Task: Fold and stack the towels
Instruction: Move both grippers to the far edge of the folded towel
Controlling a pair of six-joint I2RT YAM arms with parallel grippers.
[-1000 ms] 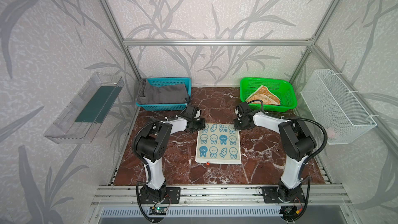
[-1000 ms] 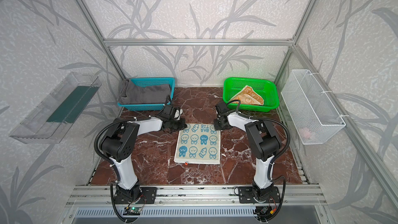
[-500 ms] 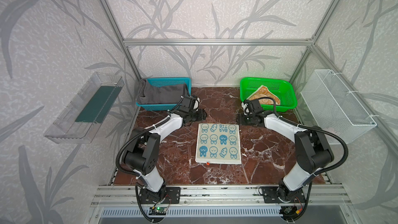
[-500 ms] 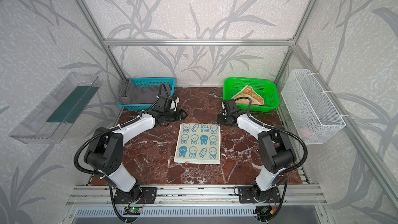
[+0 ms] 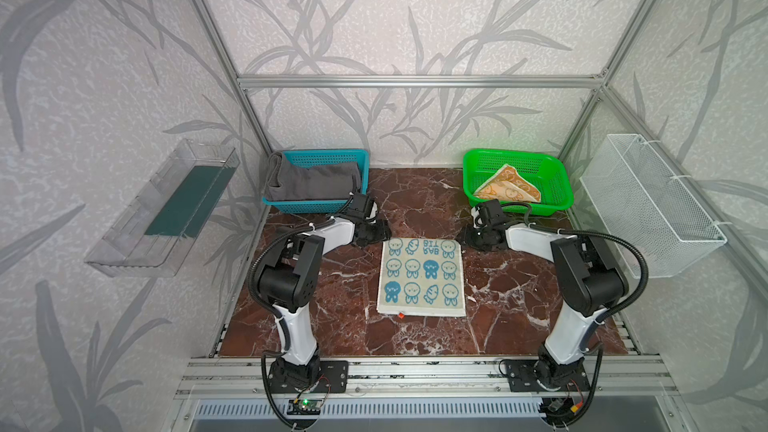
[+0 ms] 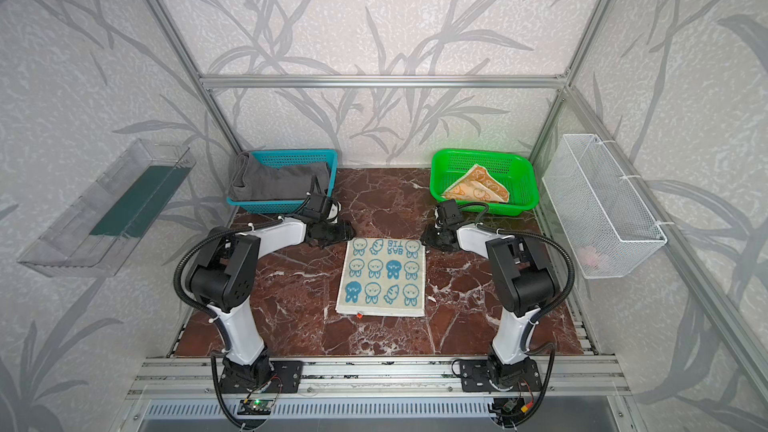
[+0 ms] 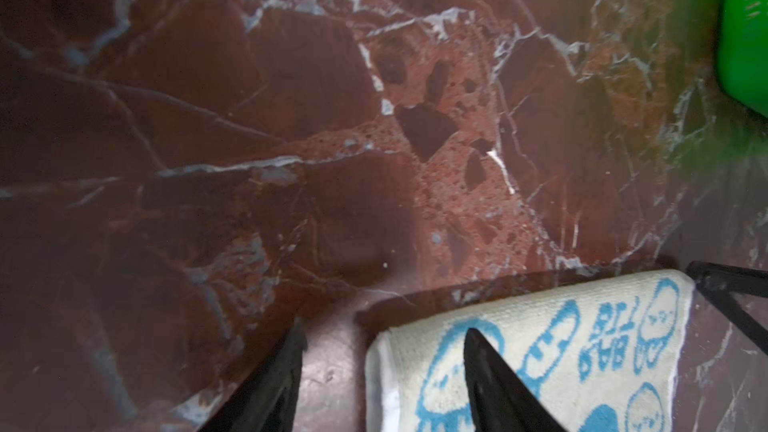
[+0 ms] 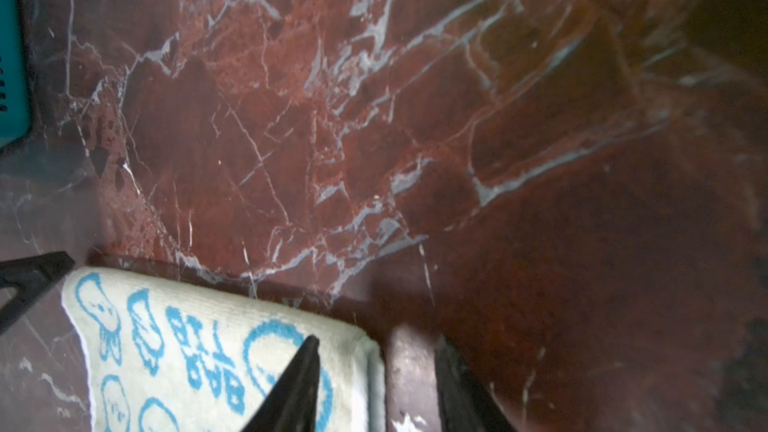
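Note:
The teal-blue and cream bunny towel (image 5: 420,276) (image 6: 382,278) lies folded flat in the middle of the marble table. My left gripper (image 5: 376,234) (image 7: 384,329) is open at the towel's far left corner, with one fingertip over the cloth (image 7: 540,347) and the other over bare marble. My right gripper (image 5: 467,238) (image 8: 377,338) is open at the far right corner and straddles the towel's edge (image 8: 208,347) the same way. Neither holds anything. The dark grey towel (image 5: 311,180) lies in the teal basket. The orange and cream towel (image 5: 509,189) lies in the green basket.
The teal basket (image 5: 316,205) stands at the back left and the green basket (image 5: 557,197) at the back right. A white wire basket (image 5: 648,205) hangs on the right wall and a clear tray (image 5: 166,209) on the left wall. A small orange tag (image 5: 401,315) shows at the towel's near edge.
Both grippers have gone from shut to open. The arms pulled back toward the baskets half a second ago and now sit at the towel's far corners again. The towel has not moved.

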